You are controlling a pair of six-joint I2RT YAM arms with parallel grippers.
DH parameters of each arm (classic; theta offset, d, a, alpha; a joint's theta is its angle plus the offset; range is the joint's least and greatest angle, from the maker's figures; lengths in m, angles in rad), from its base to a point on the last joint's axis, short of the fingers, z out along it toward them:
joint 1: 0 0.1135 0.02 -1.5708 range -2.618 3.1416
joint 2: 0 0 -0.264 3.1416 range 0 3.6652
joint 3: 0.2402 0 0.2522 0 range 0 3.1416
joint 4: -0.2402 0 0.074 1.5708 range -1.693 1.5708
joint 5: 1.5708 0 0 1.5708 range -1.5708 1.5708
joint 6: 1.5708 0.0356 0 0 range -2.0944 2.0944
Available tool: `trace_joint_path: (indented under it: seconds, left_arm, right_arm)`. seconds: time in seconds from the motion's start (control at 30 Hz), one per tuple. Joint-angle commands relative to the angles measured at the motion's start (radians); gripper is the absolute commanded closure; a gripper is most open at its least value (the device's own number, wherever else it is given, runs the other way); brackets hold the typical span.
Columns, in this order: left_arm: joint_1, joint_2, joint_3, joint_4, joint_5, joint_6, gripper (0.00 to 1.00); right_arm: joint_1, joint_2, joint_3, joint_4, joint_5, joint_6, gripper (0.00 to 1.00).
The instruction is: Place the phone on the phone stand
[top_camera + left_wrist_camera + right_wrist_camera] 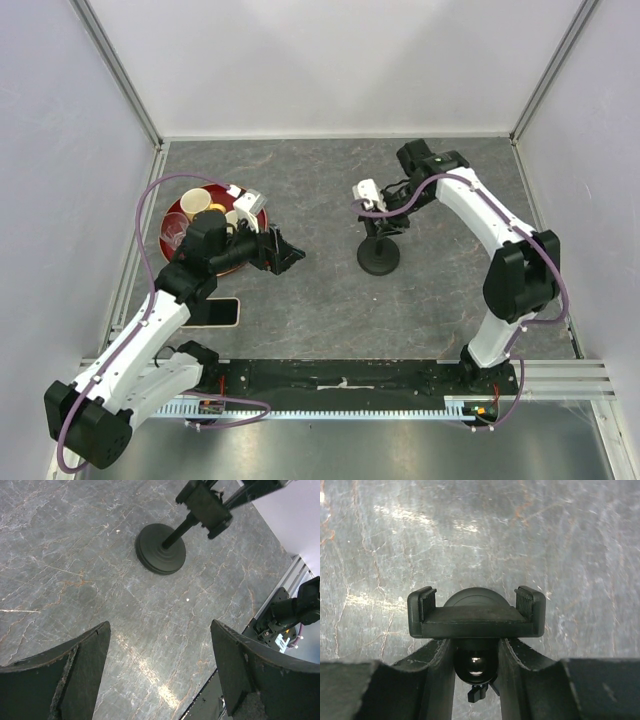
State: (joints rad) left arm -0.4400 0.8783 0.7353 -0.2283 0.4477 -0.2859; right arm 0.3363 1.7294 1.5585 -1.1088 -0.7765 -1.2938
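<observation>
Over on the left of the counter (pixel 330 310) sits a round red bowl (pixel 171 214), and it's crowded: a yellow cup (pixel 195 203), a white cup (pixel 217 212) just beside it, and something clear and glassy (pixel 172 236) at the left rim. The left arm hangs across the bowl's right half, so whatever else lies in there is hidden.

The phone (pixel 222 312) lies flat on the counter, screen up with its pale edge showing. It is just in front of the bowl, partly tucked under the left arm and well apart from the phone stand (pixel 379 258). Nothing is gripping it.

The left pincer (pixel 159 630) hovers over bare counter with its two fingers spread wide and nothing between them. The right pincer (pixel 476 652) is at the stand: its fingers hug the ball joint right under the cradle, clamped on either side of it. The cradle carries nothing between its two ribbed clamp ends. The stand's disc base sits flat on the counter mid-field, stem upright.

The counter is dark grey with a stone look, threaded with pale and rusty veins and catching glare. Plain pale walls (pixel 330 60) close in on three sides, with aluminium posts in the corners. No brand, label or lettering can be read anywhere.
</observation>
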Motion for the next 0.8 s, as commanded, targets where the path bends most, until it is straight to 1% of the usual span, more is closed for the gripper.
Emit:
trace_joint_path:
  seconds: [0.0, 0.1, 0.13, 0.17, 0.23, 0.27, 0.3, 0.33, 0.37, 0.43, 0.47, 0.53, 0.6, 0.67, 0.7, 0.73, 0.77]
  left_arm:
    - [-0.002, 0.001, 0.004, 0.052, 0.011, 0.016, 0.13]
    - [-0.002, 0.007, 0.003, 0.052, 0.016, 0.014, 0.13]
    - [-0.002, 0.008, 0.003, 0.053, 0.02, 0.014, 0.13]
    - [-0.002, 0.011, 0.001, 0.055, 0.02, 0.013, 0.13]
    - [-0.002, 0.017, 0.003, 0.058, 0.023, 0.011, 0.13]
    - [-0.002, 0.019, 0.003, 0.06, 0.026, 0.011, 0.13]
    - [-0.002, 0.022, 0.006, 0.06, 0.025, 0.013, 0.13]
    - [-0.002, 0.024, 0.006, 0.06, 0.02, 0.013, 0.13]
    - [-0.002, 0.025, 0.006, 0.058, 0.017, 0.013, 0.13]
    - [-0.002, 0.025, 0.006, 0.057, 0.003, 0.016, 0.13]
    - [-0.002, 0.027, 0.007, 0.049, -0.003, 0.017, 0.13]
    - [-0.002, 0.025, 0.013, 0.04, -0.039, 0.024, 0.13]
    - [-0.002, 0.019, 0.021, 0.015, -0.079, 0.027, 0.13]
    - [0.0, 0.007, 0.03, -0.018, -0.211, -0.005, 0.13]
    - [-0.002, -0.002, 0.048, -0.081, -0.287, -0.031, 0.12]
    - [0.0, -0.007, 0.059, -0.12, -0.484, -0.108, 0.1]
    - [0.0, -0.012, 0.071, -0.168, -0.592, -0.163, 0.08]
  right_arm:
    - [0.052, 0.047, 0.054, -0.118, -0.06, -0.171, 1.0]
    - [0.059, 0.036, 0.025, -0.102, -0.044, -0.164, 1.0]
    - [0.064, 0.027, 0.012, -0.086, -0.024, -0.142, 0.96]
    - [0.066, 0.001, -0.004, -0.022, -0.008, -0.115, 0.88]
    - [0.072, -0.028, -0.066, 0.042, 0.016, -0.053, 0.81]
    - [0.072, -0.059, -0.086, 0.109, 0.031, -0.026, 0.68]
    - [0.075, -0.074, -0.119, 0.142, 0.04, 0.009, 0.51]
    - [0.081, -0.089, -0.135, 0.211, 0.054, 0.071, 0.05]
    - [0.086, -0.118, -0.15, 0.24, 0.081, 0.103, 0.02]
    - [0.098, -0.142, -0.173, 0.279, 0.109, 0.129, 0.02]
    - [0.101, -0.165, -0.179, 0.297, 0.127, 0.178, 0.02]
    - [0.119, -0.188, -0.199, 0.352, 0.212, 0.235, 0.02]
    - [0.129, -0.229, -0.225, 0.4, 0.317, 0.347, 0.02]
    - [0.133, -0.283, -0.25, 0.524, 0.417, 0.448, 0.02]
    - [0.135, -0.301, -0.276, 0.57, 0.527, 0.585, 0.02]
    - [0.136, -0.318, -0.287, 0.631, 0.567, 0.635, 0.02]
    - [0.136, -0.356, -0.301, 0.659, 0.603, 0.692, 0.02]
